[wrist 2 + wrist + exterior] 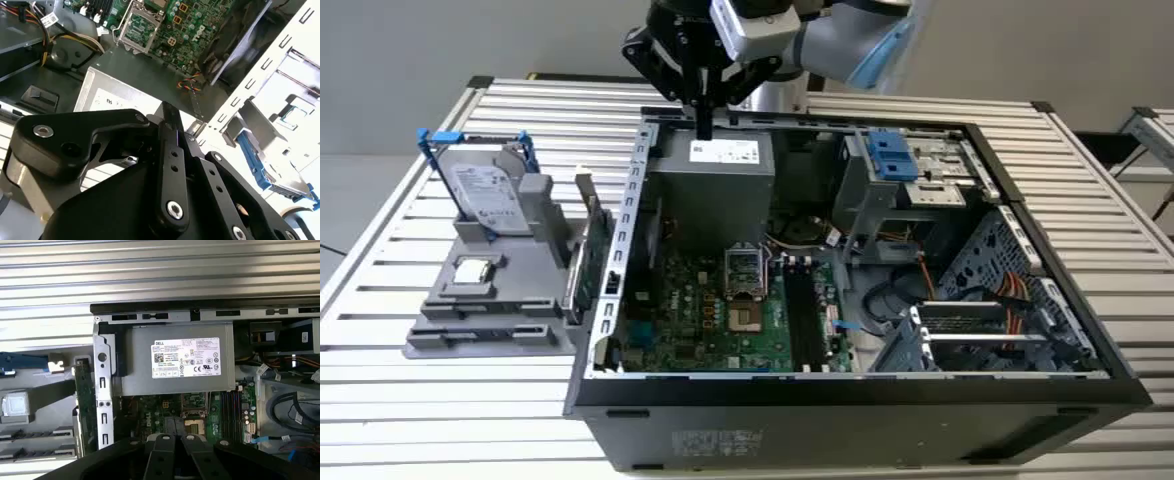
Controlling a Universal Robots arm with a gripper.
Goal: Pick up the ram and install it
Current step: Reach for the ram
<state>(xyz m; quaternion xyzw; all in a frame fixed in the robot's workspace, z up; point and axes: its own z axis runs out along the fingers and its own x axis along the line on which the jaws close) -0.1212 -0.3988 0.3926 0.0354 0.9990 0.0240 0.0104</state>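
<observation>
fingers pressed together, nothing seen between them — hanging over the power box at the back of the case | ram: cannot tell where it lies | risk: dropping here could bump the box — or they might grab the green card by mistake

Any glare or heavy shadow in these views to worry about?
Exterior view: even light, computer case interior shadowed toward the exterior view's right. Second wrist view: the case's slotted rim blows out white. First wrist view: bright sheen on the table slats; power supply label evenly lit.
</observation>
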